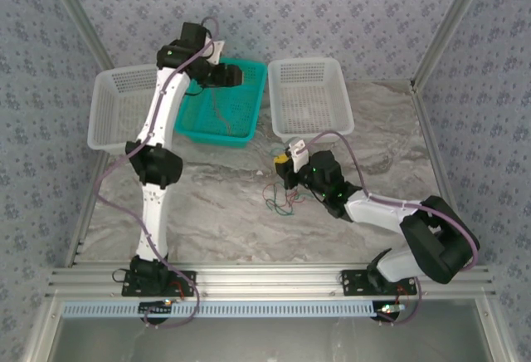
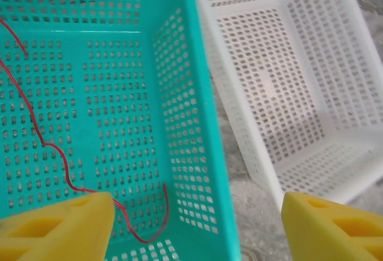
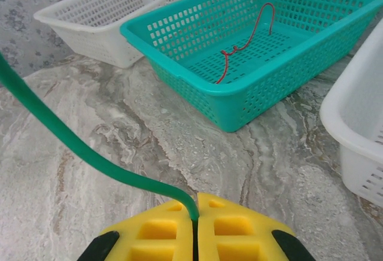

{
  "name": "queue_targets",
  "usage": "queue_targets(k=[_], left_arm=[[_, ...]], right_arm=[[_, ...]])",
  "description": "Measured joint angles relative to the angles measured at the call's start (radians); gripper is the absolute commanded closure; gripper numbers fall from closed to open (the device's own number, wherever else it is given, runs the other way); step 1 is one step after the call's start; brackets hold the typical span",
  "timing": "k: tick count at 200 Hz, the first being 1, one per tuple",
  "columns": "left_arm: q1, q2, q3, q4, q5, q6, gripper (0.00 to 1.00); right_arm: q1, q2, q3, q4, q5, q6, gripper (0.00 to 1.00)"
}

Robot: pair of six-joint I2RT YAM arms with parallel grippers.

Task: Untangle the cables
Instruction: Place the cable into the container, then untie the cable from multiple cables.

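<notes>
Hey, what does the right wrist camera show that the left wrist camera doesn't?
Right wrist: a green cable pinched in the shut right gripper, running off to the left. Left wrist: the open left gripper, over the teal basket. Both: the teal basket with a red cable lying inside, and a white basket beside it.

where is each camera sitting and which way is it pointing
Top external: above and behind the arms, looking down at the table; both arms show, left tool over the teal basket, right tool by the loose cables.
Left wrist: on the left arm, looking down into the teal basket at a red cable; its open yellow fingertips show.
Right wrist: low over the table, facing the teal basket; its yellow fingers shut on a green cable.
Shared: both wrist views hold the teal basket and red cable.
</notes>
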Motion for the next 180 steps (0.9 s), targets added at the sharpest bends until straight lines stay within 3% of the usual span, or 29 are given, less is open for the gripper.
queue_targets(k=[29,71,95,132,180], left_arm=[[-0.079,-0.277,-0.274,0.071,-0.018,0.005,0.22],[-0.28,-0.9,-1.057,0.492,-0.003,-0.05,0.22],[-0.345,-1.131,-1.452,0.744,-0.019,-0.101,0.23],[-0.424,-1.213,-1.839,1.028,-0.028,-0.189,0.23],[-0.481,-1.182,-1.977,1.17,-0.076,-0.243,0.23]], right_arm=[[0.0,0.0,0.013,-0.023,0.027,0.005,1.0],[-0.01,0.012,0.072,-0.084,0.045,0.054,1.0],[-0.021,0.013,0.1,-0.114,0.051,0.089,1.0],[-0.039,0.023,0.143,-0.14,0.047,0.151,1.0],[-0.042,0.037,0.212,-0.193,0.034,0.225,1.0]])
